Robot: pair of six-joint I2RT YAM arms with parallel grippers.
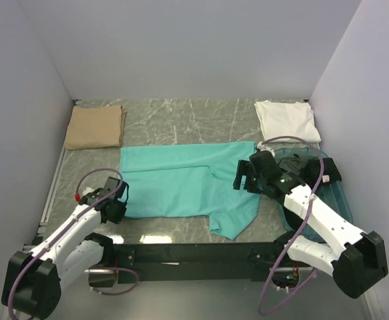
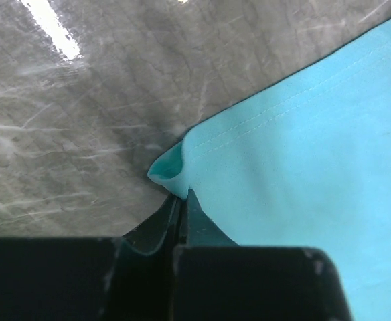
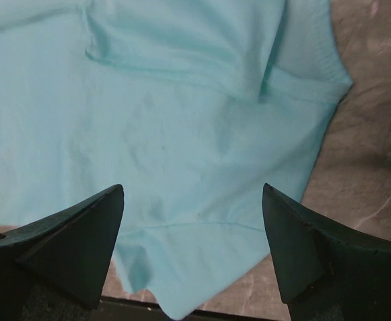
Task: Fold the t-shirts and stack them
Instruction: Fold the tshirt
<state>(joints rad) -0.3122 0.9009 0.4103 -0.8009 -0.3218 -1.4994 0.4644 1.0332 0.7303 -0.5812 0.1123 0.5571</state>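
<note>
- Pinching the hem corner of the teal t-shirt (image 1: 181,180), the left claw (image 1: 118,205) has its fingers pressed together on a small nub of cloth at the shirt's 8 o'clock corner; the left wrist view shows the fabric bunched right at the tips.
- The teal t-shirt lies spread across the middle of the desk (image 1: 181,117), body flat, one sleeve trailing toward 5 o'clock.
- The right claw (image 1: 242,177) hangs spread wide over the shirt's 3 o'clock side, above the sleeve and collar area, gripping nothing.
- A folded tan t-shirt (image 1: 96,127) sits at 10 o'clock and a folded white t-shirt (image 1: 286,120) at 2 o'clock, both well apart from the teal one.
- The step in hand looks like the next fold of the teal t-shirt.
- To do it well, the right claw should probably come down and pinch a matching edge, so both ends rise together.
- The left grip seems shallow: a slow, low lift would keep the corner from slipping out.
- Carrying the near edge toward 12 o'clock in one even sweep should lay the hem straight; the loose sleeve may need tucking in.
- The tub (image 1: 338,193) sits just under the right arm, so that elbow should likely swing clear of it.
</note>
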